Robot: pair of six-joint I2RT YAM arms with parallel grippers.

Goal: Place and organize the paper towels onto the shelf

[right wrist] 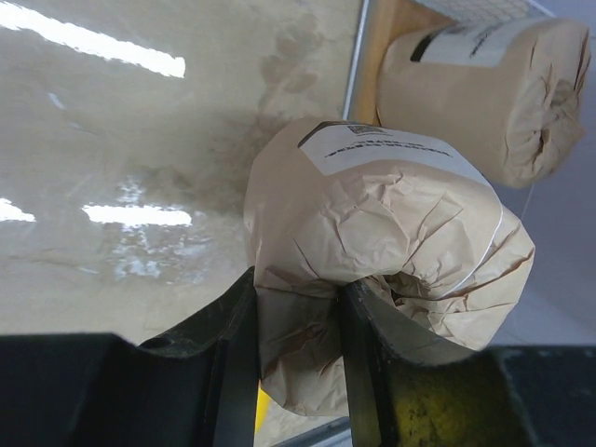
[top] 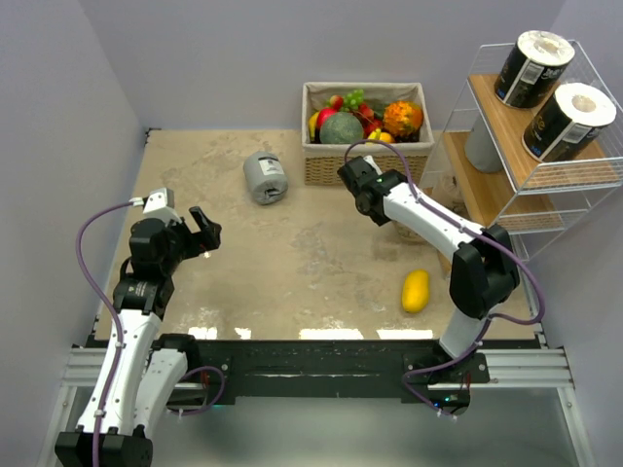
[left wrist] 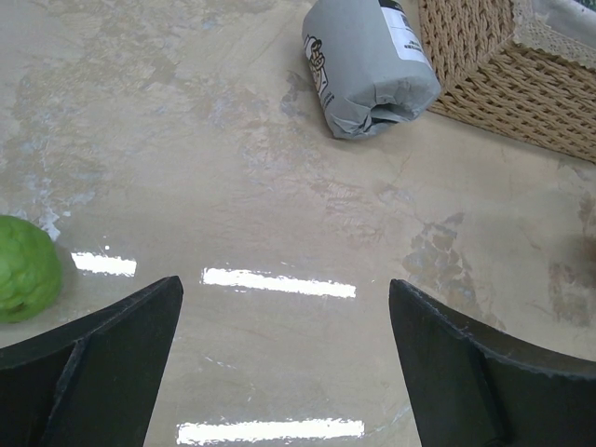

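While the left gripper hangs over the left side of the table with its jaws spread wide and nothing between them, the right gripper is clamped on a tan roll, its 2 fingers pinching the crumpled, folded-in wrapper at the roll's end. In the right wrist view this roll is near the shelf, where the other tan roll lies on its side on a wood board beyond a white wire upright; whether the 2 rolls touch cannot be told. From above, the right arm reaches toward the wicker basket of fruit and hides the held roll. On the shelf's top board a black roll and another black roll stand side by side, white ends up, and a pale roll stands on the board below, partly hidden. A grey roll lies on its side on the table just left of the basket, apart from both grippers; the left wrist view has it ahead of the open fingers, by the basket's corner. A yellow mango lies on the table near the right arm, and a green bumpy fruit shows at the left edge of the left wrist view.
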